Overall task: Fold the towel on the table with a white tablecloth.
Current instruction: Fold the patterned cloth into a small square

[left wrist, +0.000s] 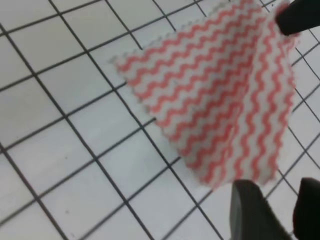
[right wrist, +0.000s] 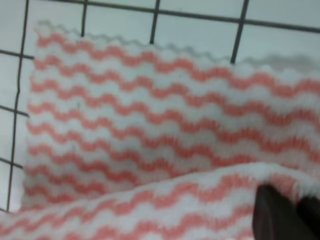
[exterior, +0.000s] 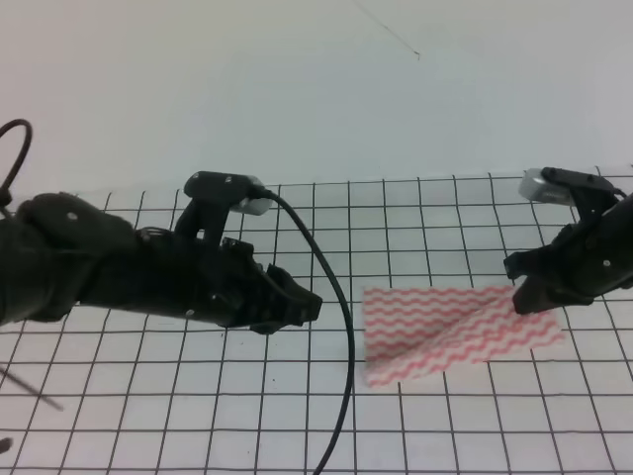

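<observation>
The towel (exterior: 455, 332), white with red-pink wavy stripes, lies on the grid-printed tablecloth (exterior: 415, 218) at the right of the table. Its right part is lifted and folded diagonally over the rest. My right gripper (exterior: 521, 289) is shut on the towel's upper right corner. In the right wrist view the towel (right wrist: 150, 130) fills most of the frame, and its raised edge drapes over a dark finger (right wrist: 275, 220). My left gripper (exterior: 309, 307) hovers left of the towel, apart from it. In the left wrist view its fingers (left wrist: 250, 212) stand slightly open, empty, just off the towel's (left wrist: 215, 95) near corner.
A black cable (exterior: 341, 327) runs from the left arm down to the table's front edge. The plain white wall (exterior: 316, 79) rises behind the table. Bare gridded tablecloth (left wrist: 65, 150) lies left of and in front of the towel.
</observation>
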`<state>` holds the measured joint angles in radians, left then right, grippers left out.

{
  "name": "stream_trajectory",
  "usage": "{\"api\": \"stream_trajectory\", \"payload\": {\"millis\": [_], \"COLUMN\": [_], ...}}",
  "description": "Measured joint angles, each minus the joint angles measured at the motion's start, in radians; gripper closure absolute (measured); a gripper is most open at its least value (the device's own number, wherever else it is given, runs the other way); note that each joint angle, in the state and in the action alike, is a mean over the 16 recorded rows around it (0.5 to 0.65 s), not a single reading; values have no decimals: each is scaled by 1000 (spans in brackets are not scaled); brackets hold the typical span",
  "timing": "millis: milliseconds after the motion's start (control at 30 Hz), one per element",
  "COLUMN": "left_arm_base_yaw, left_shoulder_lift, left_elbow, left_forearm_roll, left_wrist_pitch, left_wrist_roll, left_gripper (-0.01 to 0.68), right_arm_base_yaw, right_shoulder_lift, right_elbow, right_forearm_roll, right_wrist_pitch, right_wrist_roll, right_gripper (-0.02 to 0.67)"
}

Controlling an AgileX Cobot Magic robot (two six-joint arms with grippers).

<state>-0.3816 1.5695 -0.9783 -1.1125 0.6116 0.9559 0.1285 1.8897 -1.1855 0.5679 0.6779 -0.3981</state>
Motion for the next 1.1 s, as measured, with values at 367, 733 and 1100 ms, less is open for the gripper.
{"api": "stream_trajectory", "payload": {"millis": [367, 733, 1100], "left_arm_base_yaw": [-13, -13, -13], "left_shoulder_lift": [139, 167, 167], "left_elbow": [-114, -141, -141], "left_forearm_roll": [-1, -5, -1], "left_wrist_pitch": [-13, 25, 57], "left_wrist_roll": [21, 13, 9], "left_gripper": [486, 486, 490], "right_arm_base_yaw": [-1, -1, 0], "right_shoulder_lift": [5, 4, -8], "right_elbow": [-32, -35, -85], "right_forearm_roll": [0, 1, 30], "right_wrist_pitch": [-41, -72, 13], "right_wrist_roll": [-7, -24, -212], "right_gripper": [619, 383, 430]}}
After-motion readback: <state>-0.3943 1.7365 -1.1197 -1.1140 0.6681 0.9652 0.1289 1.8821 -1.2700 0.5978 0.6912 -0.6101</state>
